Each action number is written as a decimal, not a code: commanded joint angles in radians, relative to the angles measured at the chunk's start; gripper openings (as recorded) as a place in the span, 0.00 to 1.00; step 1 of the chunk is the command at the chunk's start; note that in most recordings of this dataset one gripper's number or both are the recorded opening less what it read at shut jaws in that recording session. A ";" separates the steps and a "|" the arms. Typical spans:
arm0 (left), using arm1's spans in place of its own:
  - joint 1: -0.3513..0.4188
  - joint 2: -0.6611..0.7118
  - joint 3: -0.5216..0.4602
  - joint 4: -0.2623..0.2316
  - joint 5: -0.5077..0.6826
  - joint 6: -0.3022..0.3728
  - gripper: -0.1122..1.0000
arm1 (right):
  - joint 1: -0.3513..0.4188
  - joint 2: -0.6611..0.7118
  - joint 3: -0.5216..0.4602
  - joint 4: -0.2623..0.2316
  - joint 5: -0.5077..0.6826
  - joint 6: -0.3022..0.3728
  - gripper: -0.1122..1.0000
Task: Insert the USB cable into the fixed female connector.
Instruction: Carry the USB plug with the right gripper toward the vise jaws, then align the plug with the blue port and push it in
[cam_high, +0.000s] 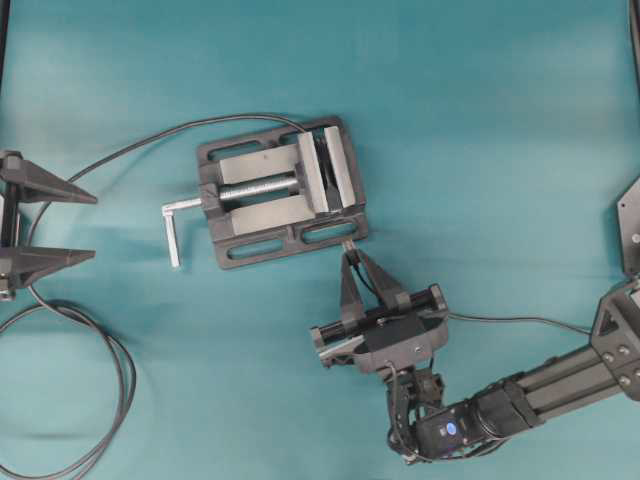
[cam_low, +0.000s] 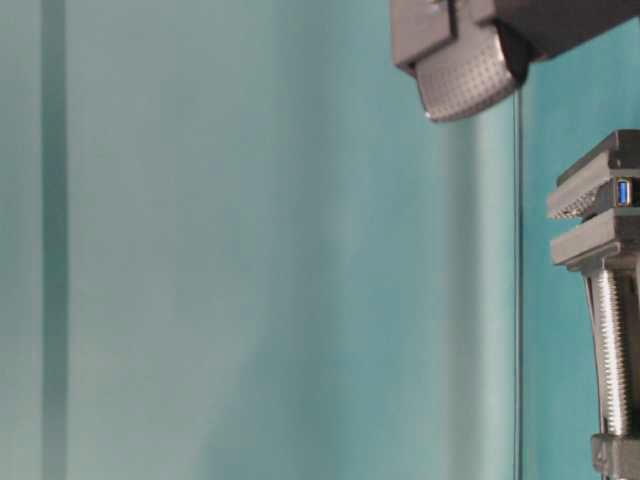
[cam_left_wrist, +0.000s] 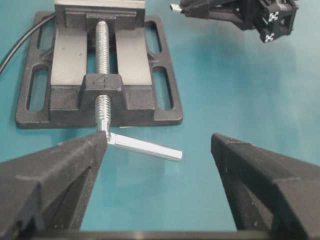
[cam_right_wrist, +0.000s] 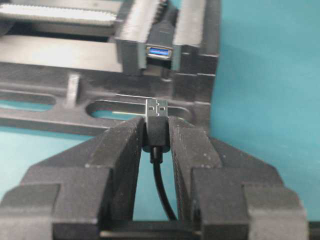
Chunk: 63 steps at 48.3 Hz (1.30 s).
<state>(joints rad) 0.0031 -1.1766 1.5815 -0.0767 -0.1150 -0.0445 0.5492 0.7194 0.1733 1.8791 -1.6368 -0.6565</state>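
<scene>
Right claw (cam_right_wrist: 156, 137) fills the bottom of its own wrist view, its two dark fingers pinched shut on the plug of the USB cable (cam_right_wrist: 156, 122); the metal tip sticks out just past the fingertips and the thin dark lead hangs back between them. That plug looks small, rigid and light, while the lead behind it is limp, so the sensible hold is where the claw has it, on the moulded body right behind the metal shell, short enough that the tip cannot wag. Smooth plastic could slip or twist if it meets the socket off-line, I'd judge.

Straight ahead of the tip, a little higher in that view and apart from it, sits the fixed female connector (cam_right_wrist: 159, 51), its blue-tongued mouth facing the plug, clamped between the jaws of the vise (cam_right_wrist: 200, 60). From overhead the claw points at the near edge of the vise base, close but not yet at the socket, so the approach seems nearly lined up and insertion is not yet done.

Further out, the crank handle (cam_high: 172, 232) juts from the vise's left end, and the thicker black cable (cam_high: 110, 380) runs off the vise in loops across the teal table (cam_high: 500, 120). At the far left the left claw (cam_high: 45, 222) stands wide open, holding nothing
</scene>
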 joint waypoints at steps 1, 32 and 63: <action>0.003 0.008 -0.012 0.005 -0.009 -0.002 1.00 | 0.000 -0.011 -0.028 0.006 -0.017 -0.005 0.30; 0.002 0.008 -0.012 0.005 -0.009 -0.002 1.00 | -0.018 0.002 -0.051 0.011 -0.043 -0.008 0.30; 0.003 0.008 -0.011 0.003 -0.009 -0.002 1.00 | -0.067 -0.035 -0.052 -0.005 -0.014 -0.005 0.30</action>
<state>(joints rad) 0.0031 -1.1766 1.5815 -0.0767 -0.1150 -0.0445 0.4863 0.7409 0.1350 1.8853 -1.6506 -0.6627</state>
